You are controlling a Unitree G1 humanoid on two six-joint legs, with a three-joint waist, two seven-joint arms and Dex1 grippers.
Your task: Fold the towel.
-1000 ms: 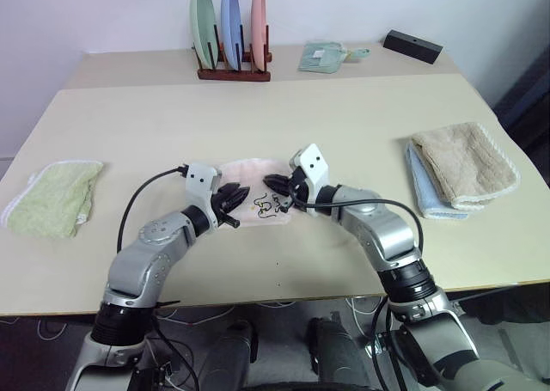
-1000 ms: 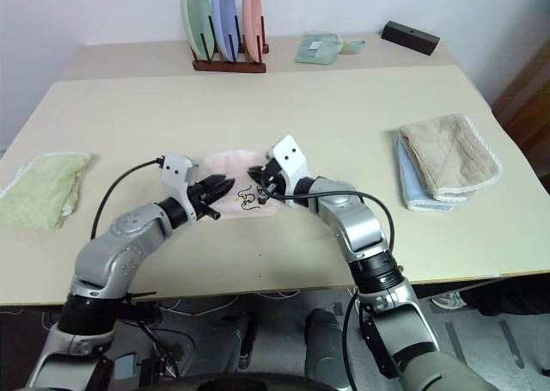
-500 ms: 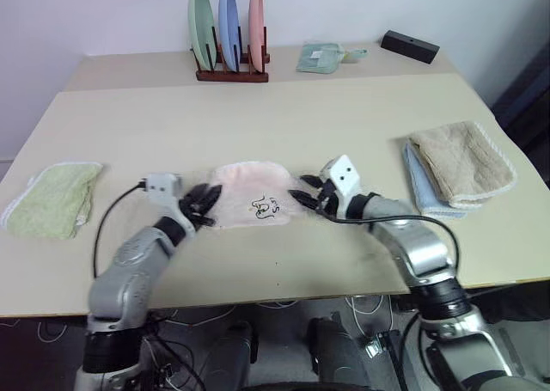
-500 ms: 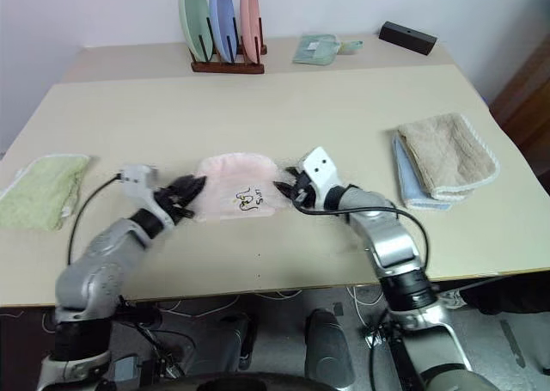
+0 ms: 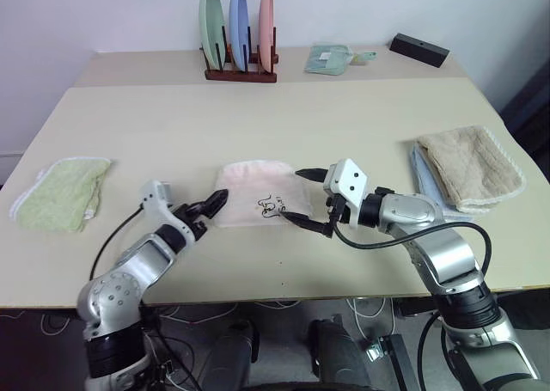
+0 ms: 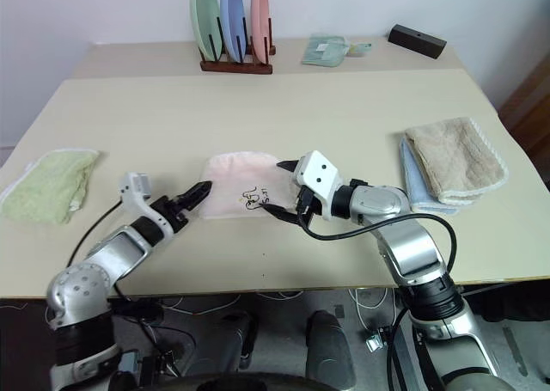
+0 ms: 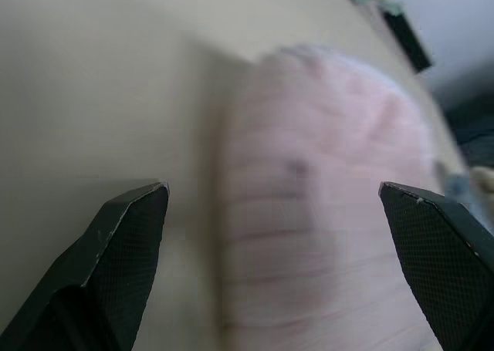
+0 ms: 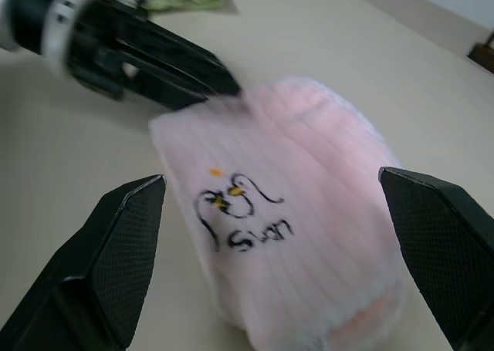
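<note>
While folded, towel (image 8: pixel 285 204) shows embroidered mark (image 8: pixel 243 212).

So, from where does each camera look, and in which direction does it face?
Left eye view: on the head, facing forward and down over the beige table; both arms show, the open left gripper and open right gripper flanking the folded pale pink terry towel.
Right eye view: the same scene from the head's other eye.
Left wrist view: along its two black fingers toward the towel.
Right wrist view: along its own fingers at the towel's embroidered mark, with the left gripper beyond.
All views share the towel.
</note>
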